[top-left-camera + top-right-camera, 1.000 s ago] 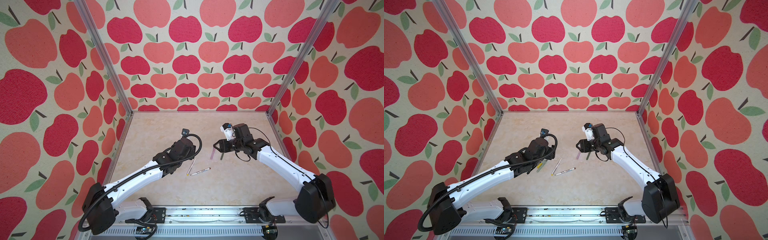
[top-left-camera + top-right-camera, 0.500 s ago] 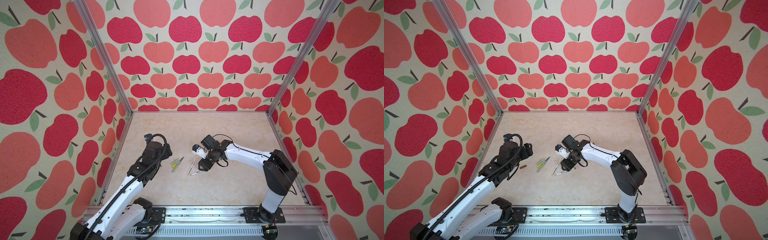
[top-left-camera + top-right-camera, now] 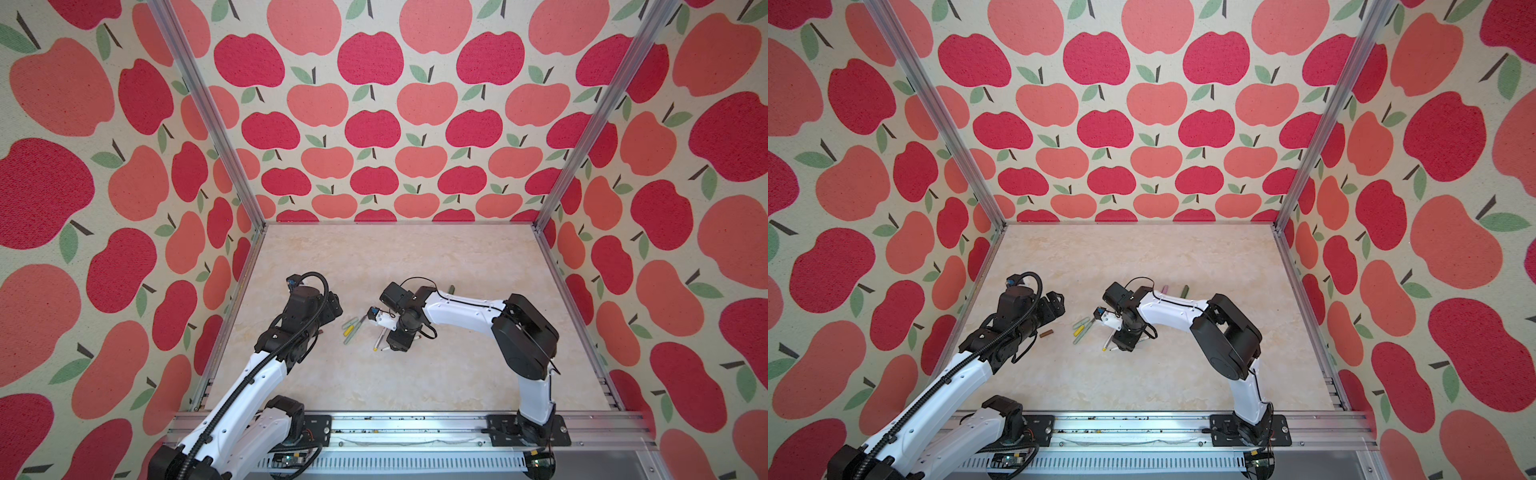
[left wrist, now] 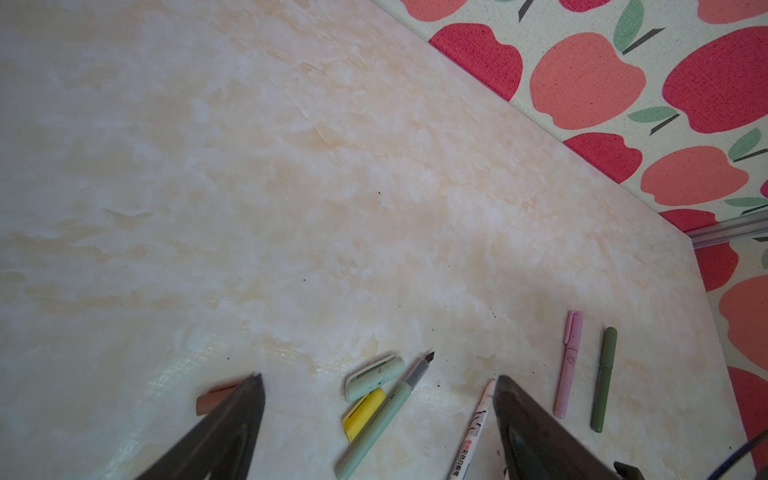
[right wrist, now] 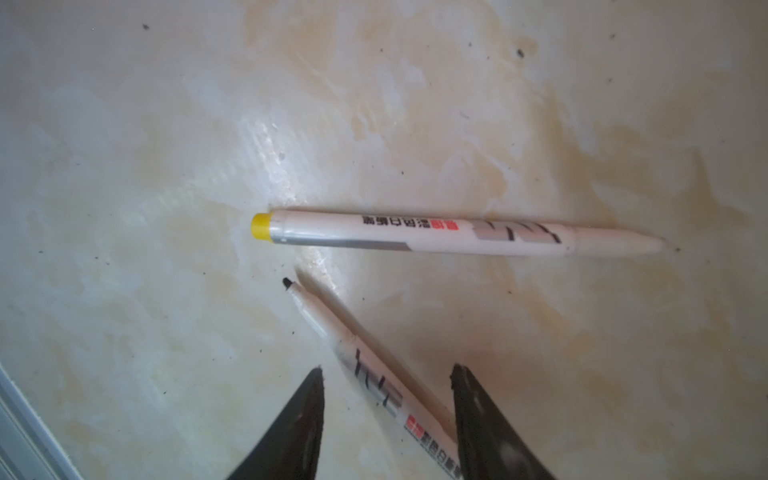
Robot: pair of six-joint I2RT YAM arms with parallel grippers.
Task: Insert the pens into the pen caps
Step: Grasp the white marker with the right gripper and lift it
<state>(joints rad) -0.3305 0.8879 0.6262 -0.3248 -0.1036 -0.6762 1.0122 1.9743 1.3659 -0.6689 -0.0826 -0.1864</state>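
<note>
Right claw (image 5: 386, 368) has come down, spread astride white pen (image 5: 375, 387); left claw (image 4: 378, 377) spread.

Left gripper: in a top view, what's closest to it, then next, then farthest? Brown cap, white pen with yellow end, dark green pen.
1. Short brown plastic cap, right beside the left gripper.
2. Slim white printed pen with yellow end, in the middle.
3. Slim dark green pen, far over on the right, toward the back.
</note>
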